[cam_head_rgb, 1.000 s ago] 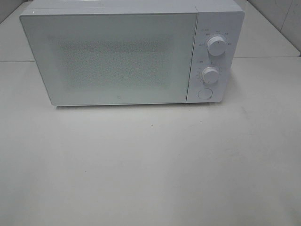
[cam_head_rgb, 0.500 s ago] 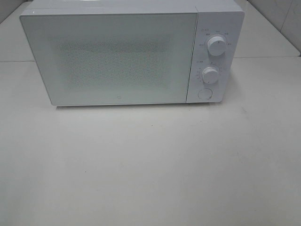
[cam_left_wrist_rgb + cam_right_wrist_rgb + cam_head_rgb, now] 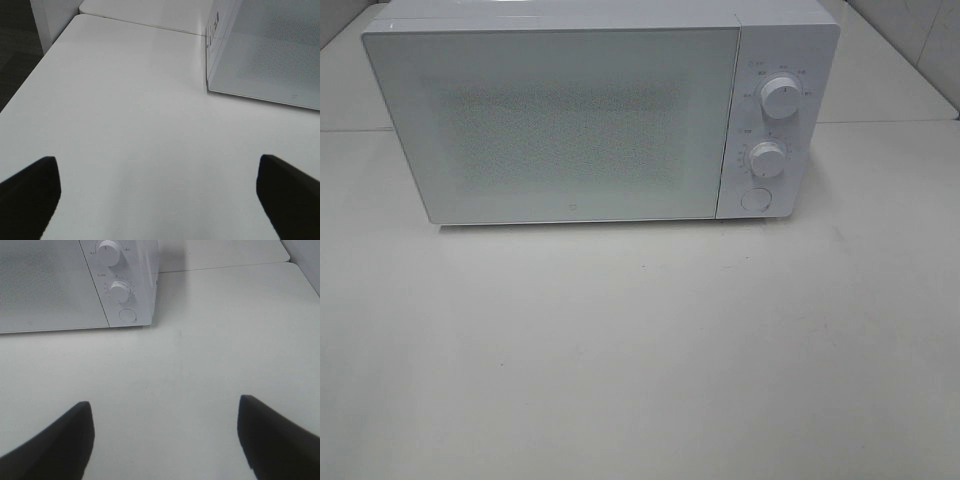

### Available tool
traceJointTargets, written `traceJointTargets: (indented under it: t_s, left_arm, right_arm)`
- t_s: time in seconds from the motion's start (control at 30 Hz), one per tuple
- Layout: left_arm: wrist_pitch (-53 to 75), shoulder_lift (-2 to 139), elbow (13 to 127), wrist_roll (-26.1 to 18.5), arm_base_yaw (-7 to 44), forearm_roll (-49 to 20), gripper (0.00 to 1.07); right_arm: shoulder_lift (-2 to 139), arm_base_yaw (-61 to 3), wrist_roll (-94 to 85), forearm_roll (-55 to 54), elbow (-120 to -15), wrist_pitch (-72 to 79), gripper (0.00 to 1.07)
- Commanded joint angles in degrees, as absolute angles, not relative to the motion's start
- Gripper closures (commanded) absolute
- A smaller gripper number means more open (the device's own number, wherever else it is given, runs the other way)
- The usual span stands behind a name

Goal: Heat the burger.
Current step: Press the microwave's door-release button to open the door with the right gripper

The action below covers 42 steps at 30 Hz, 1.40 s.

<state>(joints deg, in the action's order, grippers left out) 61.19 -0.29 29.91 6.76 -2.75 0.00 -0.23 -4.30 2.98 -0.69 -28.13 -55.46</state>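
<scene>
The burger is out of view in every frame. A white microwave (image 3: pixel 580 120) stands at the back of the white table (image 3: pixel 640 350) with its door shut; what is inside does not show. It has two dials (image 3: pixel 780 96) and a round button (image 3: pixel 754 199) on its right panel. Neither arm appears in the exterior high view. My left gripper (image 3: pixel 160 195) is open over bare table, short of the microwave's (image 3: pixel 270 55) left front corner. My right gripper (image 3: pixel 165 440) is open over bare table in front of the microwave's control panel (image 3: pixel 120 290), with nothing between its fingers.
The table's left edge (image 3: pixel 30 75) drops to a dark floor. A seam between two table tops (image 3: pixel 880 122) runs behind the microwave's front. A tiled wall (image 3: pixel 920 40) rises at the back right.
</scene>
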Motion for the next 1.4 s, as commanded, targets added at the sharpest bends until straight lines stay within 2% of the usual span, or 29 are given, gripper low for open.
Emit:
traceJointTargets:
  t_s: [0.03, 0.33, 0.73, 1.0, 1.17, 1.2, 1.27, 1.33, 1.37, 1.4]
  left_arm:
    - [61.0, -1.2, 30.0, 6.6, -2.8, -0.3, 0.06]
    - [61.0, -1.2, 30.0, 6.6, -2.8, -0.3, 0.06]
    - [61.0, -0.5, 30.0, 6.6, -2.8, -0.3, 0.06]
    - [61.0, -0.5, 30.0, 6.6, -2.8, -0.3, 0.06]
    - [61.0, -0.5, 30.0, 6.6, -2.8, -0.3, 0.06]
    - [61.0, -0.5, 30.0, 6.6, -2.8, -0.3, 0.06]
    - [61.0, -0.5, 30.0, 6.6, -2.8, -0.3, 0.06]
    - [61.0, -0.5, 30.0, 6.6, -2.8, -0.3, 0.06]
    - [61.0, -0.5, 30.0, 6.6, -2.8, -0.3, 0.06]
    - [61.0, -0.5, 30.0, 6.6, -2.8, -0.3, 0.06]
  right_arm:
    - [-1.7, -3.9, 3.0, -0.7, -28.1, -55.0, 0.31]
    - [1.8, -3.9, 2.8, -0.7, -30.0, -51.6, 0.31]
    - [16.7, -4.2, 2.8, -0.7, -29.1, -34.1, 0.32]
    - [28.7, -4.2, 2.8, -1.0, -25.7, -22.0, 0.38]
    - [36.4, -4.2, 3.1, -1.8, -24.9, -15.6, 0.46]
    - [39.6, -4.2, 3.1, -1.8, -24.5, -13.1, 0.52]
    - [40.9, -4.2, 3.1, -1.8, -24.2, -12.0, 0.55]
    - [45.1, -4.2, 4.4, -1.8, -23.0, -6.6, 0.69]
    - [45.1, -4.2, 4.4, -1.8, -23.0, -6.6, 0.69]
    - [47.7, -4.2, 7.3, -1.7, -22.0, -3.0, 0.79]
